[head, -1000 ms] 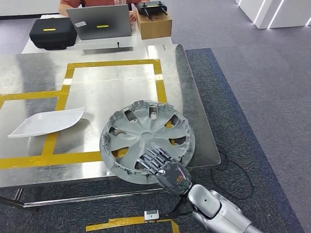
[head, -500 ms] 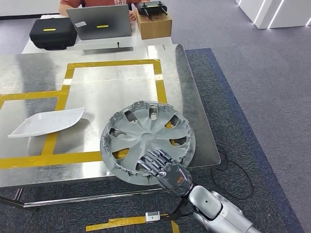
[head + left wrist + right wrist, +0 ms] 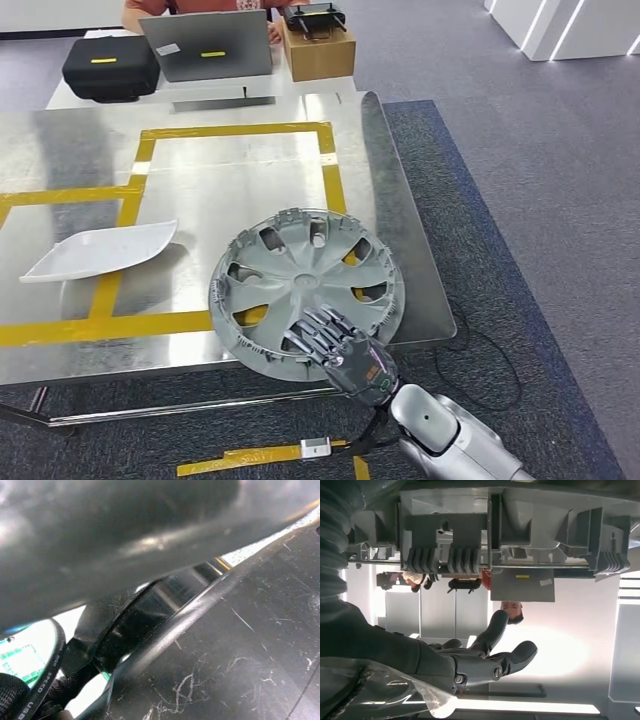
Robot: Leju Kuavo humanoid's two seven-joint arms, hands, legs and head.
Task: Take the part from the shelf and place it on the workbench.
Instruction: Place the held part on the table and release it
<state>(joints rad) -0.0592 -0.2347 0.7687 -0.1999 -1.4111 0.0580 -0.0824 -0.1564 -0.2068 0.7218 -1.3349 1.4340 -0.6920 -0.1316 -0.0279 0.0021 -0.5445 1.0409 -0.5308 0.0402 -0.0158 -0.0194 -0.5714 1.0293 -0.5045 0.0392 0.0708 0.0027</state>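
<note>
One cable (image 3: 48,667) beside the left wrist reads "HIGH SPEED USB".

**Layout on the surface**

The wheel cover (image 3: 306,292) lies on the near right part of the surface (image 3: 226,190), its near edge overhanging the front rim. The right robot hand (image 3: 343,350) rests on that near edge, fingers spread over it. A curved panel (image 3: 98,250) lies well to the left. Behind the surface, on a farther table, stand a case (image 3: 109,66) at left, a laptop (image 3: 207,45) in the middle and a box (image 3: 317,45) at right.
</note>
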